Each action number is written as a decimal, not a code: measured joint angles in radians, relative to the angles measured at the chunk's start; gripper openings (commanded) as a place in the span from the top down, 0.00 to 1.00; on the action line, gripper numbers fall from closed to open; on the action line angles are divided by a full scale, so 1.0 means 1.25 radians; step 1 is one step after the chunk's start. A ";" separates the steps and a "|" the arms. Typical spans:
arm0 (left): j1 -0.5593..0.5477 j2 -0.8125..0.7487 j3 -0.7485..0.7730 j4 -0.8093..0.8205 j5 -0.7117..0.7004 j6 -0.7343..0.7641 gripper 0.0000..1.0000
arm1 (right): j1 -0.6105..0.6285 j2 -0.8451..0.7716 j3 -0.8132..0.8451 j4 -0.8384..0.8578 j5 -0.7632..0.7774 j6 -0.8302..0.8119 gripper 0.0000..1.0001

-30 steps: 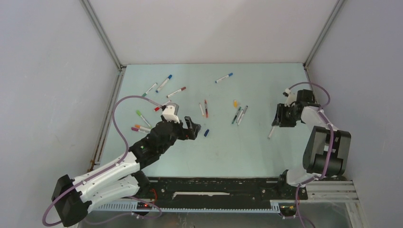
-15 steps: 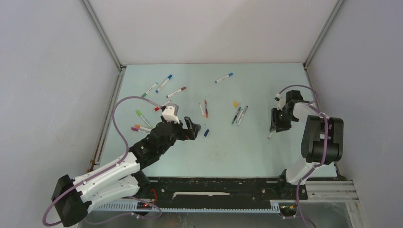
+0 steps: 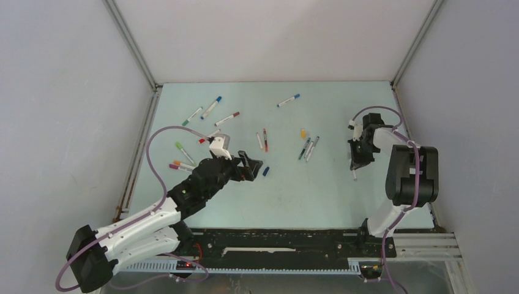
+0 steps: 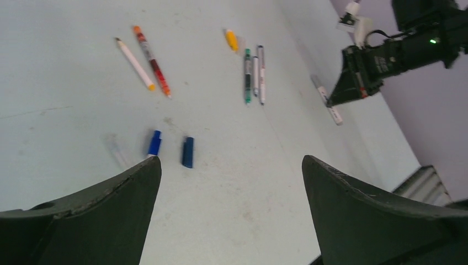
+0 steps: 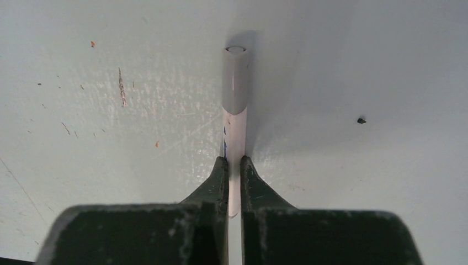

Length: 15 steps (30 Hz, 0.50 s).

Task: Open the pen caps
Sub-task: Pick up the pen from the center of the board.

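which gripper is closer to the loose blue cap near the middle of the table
Left. The left gripper is open right beside the blue cap; the right gripper is far off to the cap's right, shut on a grey-capped pen.

The right gripper (image 3: 355, 163) pinches a white pen (image 3: 354, 175) low on the table (image 3: 306, 196); the left gripper (image 3: 253, 166) gapes beside a blue cap (image 3: 265, 171)
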<state>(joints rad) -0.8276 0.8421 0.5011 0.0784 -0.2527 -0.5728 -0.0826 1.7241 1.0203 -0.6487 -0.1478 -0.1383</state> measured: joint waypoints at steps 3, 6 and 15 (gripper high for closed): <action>0.002 0.001 -0.026 0.052 0.048 -0.024 0.00 | 0.003 0.003 0.007 -0.010 -0.002 -0.027 1.00; 0.005 0.015 -0.039 0.110 0.106 -0.049 0.00 | 0.004 0.002 0.007 -0.024 -0.020 -0.057 1.00; 0.005 0.140 -0.040 0.333 0.298 -0.144 0.00 | -0.010 -0.133 0.007 -0.069 -0.262 -0.161 1.00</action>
<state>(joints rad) -0.8211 1.0168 0.4507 0.4946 0.1204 -0.7525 -0.0956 1.5581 1.0294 -0.7353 -0.4747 -0.3389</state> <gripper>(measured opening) 0.996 0.033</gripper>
